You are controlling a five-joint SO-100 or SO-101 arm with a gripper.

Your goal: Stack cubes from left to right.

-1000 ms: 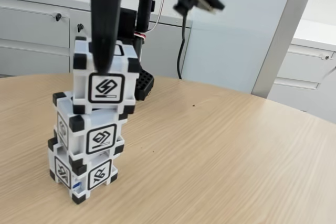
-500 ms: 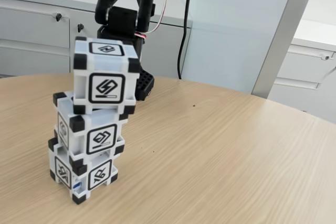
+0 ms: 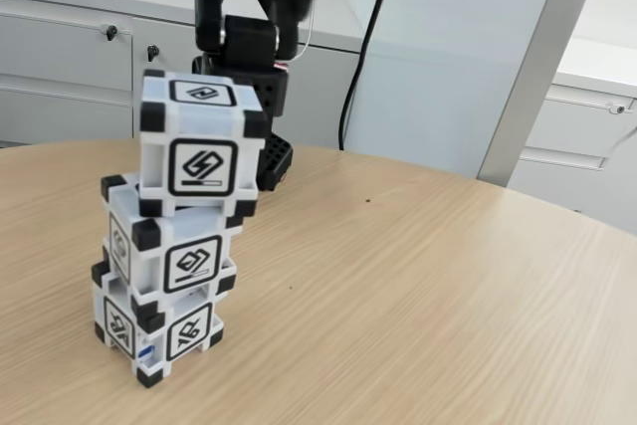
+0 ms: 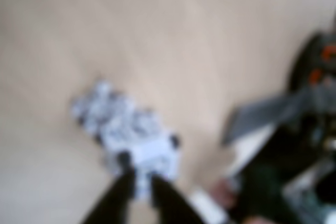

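Note:
Three white cubes with black corners and glyph markers stand in one stack at the left of the wooden table: the top cube point(image 3: 201, 142), slightly turned, the middle cube point(image 3: 173, 246) and the bottom cube point(image 3: 157, 326). The black arm point(image 3: 249, 7) is behind and above the stack, motion-blurred and clear of it. The wrist view is heavily blurred. In it the stack point(image 4: 137, 139) lies below my gripper point(image 4: 139, 174), whose two dark fingers point(image 4: 122, 192) stand a little apart with nothing between them.
The arm's black base point(image 3: 271, 158) sits on the table behind the stack and shows blurred at the right of the wrist view point(image 4: 294, 171). Grey cabinets point(image 3: 70, 77) and a white pillar point(image 3: 537, 57) stand beyond the rounded table edge point(image 3: 557, 208).
A second ago a finger hung over the top cube's front. The arm has since risen and drawn back, leaving the cube on the stack. The cubes have not shifted.

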